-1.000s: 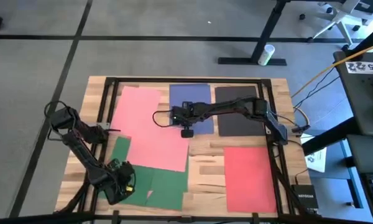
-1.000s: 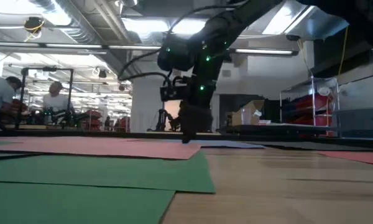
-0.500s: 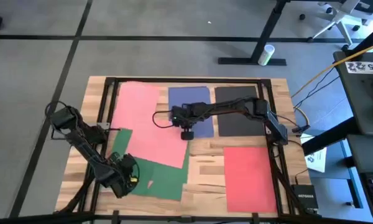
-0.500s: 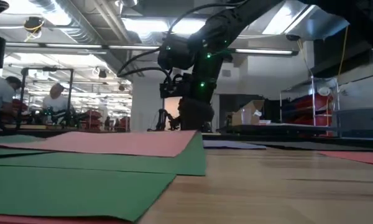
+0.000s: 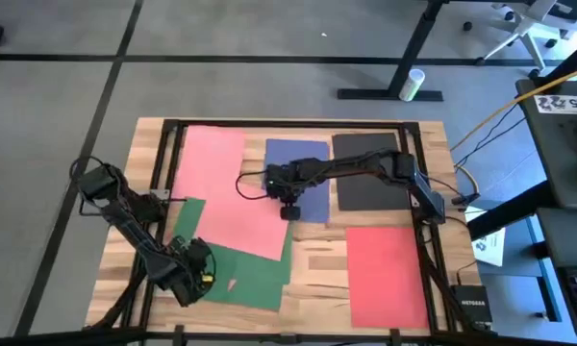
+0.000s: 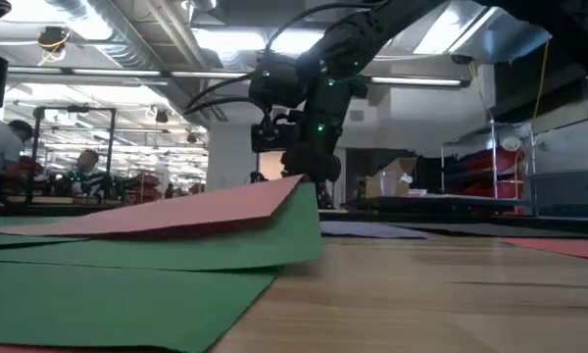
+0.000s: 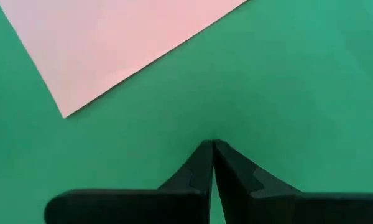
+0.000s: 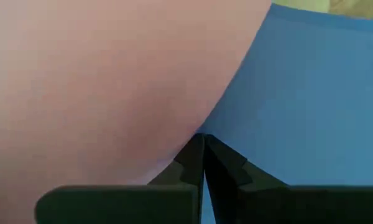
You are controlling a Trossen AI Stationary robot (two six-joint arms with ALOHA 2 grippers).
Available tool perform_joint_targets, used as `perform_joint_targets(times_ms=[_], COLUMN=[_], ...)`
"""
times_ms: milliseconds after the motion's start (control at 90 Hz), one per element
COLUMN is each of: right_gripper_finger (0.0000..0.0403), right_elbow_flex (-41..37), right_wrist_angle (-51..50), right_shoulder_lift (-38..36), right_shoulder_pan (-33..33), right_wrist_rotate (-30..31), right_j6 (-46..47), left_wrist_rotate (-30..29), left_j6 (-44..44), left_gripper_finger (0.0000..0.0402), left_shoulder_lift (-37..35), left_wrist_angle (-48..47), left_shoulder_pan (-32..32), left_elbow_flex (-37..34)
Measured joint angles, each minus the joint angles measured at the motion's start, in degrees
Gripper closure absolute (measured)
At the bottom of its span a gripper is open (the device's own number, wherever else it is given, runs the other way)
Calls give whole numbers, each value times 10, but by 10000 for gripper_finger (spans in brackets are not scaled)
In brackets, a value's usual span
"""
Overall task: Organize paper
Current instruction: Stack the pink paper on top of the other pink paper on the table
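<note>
Right gripper [image 5: 288,210] clenched at edge of pink sheet [image 5: 221,187] over blue sheet [image 5: 306,178]; left gripper [image 5: 204,277] clenched, pressing green sheet [image 5: 255,277].

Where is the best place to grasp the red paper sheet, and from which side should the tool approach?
Probably the red sheet's near short edge, approached from the table's front: in the high view it lies flat and alone, this edge close to the table's front edge. The right tool is far away, on the blue sheet.

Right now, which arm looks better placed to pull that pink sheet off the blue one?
Probably the right. The right gripper sits shut at the pink sheet edge over the blue sheet. The left gripper is down on the green sheet.
</note>
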Motion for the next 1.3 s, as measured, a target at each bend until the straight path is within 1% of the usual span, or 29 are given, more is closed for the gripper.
perform_joint_targets(times_ms=[311,489,700,822,889,1078,1300], right_gripper_finger=[403,403,403,403,403,403,403], right_elbow_flex=[43,81,96,96,95,95,95], right_wrist_angle=[2,-16,-51,-61,-64,-66,-44], right_shoulder_lift=[-3,-4,-5,-5,-5,-5,-5], right_shoulder_pan=[0,11,65,104,126,182,207], right_wrist_rotate=[7,7,8,36,47,54,78], right_j6=[-15,-48,-118,-140,-144,-146,-144], left_wrist_rotate=[0,0,0,0,0,-2,-3], left_j6=[-1,0,5,5,5,5,5], left_gripper_finger=[402,402,402,402,402,402,402], left_shoulder_lift=[0,0,0,0,0,0,-1], left_wrist_angle=[2,3,9,9,9,10,10], left_shoulder_pan=[-1,-2,-2,-2,-2,-2,-2], left_elbow_flex=[0,0,0,0,0,0,0])
